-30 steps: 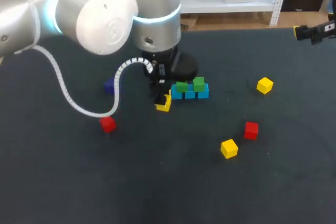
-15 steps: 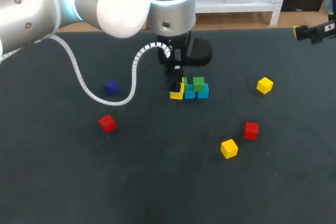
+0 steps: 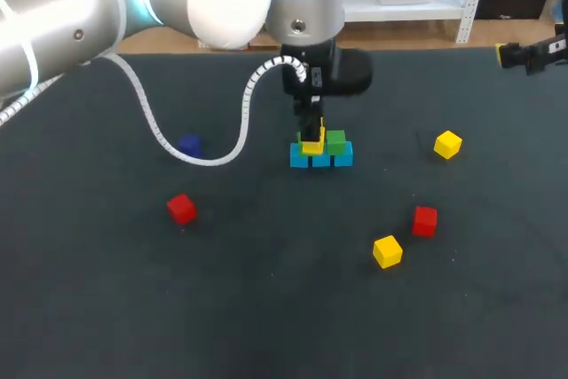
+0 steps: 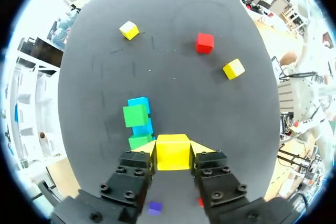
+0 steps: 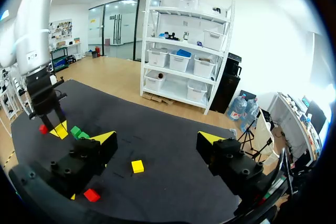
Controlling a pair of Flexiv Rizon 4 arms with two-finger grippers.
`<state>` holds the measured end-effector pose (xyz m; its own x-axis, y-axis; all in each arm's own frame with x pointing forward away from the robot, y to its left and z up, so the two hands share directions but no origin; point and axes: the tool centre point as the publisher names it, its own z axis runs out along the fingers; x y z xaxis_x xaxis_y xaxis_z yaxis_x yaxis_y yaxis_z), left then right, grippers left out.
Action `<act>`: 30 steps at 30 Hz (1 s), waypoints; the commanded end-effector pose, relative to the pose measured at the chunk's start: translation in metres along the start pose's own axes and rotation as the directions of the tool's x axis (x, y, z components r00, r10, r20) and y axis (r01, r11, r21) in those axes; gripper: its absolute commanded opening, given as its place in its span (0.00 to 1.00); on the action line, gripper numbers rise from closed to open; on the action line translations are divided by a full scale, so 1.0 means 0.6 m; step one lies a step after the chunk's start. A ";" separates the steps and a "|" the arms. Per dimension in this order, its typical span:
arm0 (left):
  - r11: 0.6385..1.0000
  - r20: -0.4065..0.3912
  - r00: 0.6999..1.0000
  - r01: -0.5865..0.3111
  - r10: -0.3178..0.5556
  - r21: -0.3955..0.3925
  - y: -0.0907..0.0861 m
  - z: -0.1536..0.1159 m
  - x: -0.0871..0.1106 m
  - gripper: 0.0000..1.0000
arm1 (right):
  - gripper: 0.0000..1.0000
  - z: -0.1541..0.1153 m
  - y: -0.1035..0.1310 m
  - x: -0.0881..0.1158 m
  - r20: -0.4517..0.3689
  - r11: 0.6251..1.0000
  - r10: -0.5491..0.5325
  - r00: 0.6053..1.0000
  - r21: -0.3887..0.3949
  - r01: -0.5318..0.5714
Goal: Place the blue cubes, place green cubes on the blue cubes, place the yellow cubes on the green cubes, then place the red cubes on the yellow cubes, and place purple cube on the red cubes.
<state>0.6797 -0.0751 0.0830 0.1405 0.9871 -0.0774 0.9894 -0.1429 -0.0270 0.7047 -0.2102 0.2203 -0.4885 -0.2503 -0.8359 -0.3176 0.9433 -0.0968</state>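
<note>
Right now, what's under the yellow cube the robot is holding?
A green cube peeks out below the yellow cube in the left gripper, sitting on the row of blue cubes. The yellow cube covers most of it, so whether they touch is hidden.

Two small green cubes [image 3: 335,140] sit on a row of small blue cubes [image 3: 320,160] — the left gripper [image 3: 311,138] holds a small yellow cube [image 3: 311,146] over the left one. A small purple cube [image 3: 188,145] lies well left.
</note>
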 end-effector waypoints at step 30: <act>0.993 -0.013 0.994 0.109 -0.108 0.054 0.007 0.006 -0.025 0.00 | 1.00 0.005 -0.001 0.005 0.042 1.000 0.001 0.999 -0.005 -0.001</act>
<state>0.6747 -0.0849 0.0802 0.0269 0.9967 -0.0762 0.9966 -0.0327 -0.0760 0.7047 -0.2103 0.2202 -0.4885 -0.2502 -0.8359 -0.3175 0.9433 -0.0968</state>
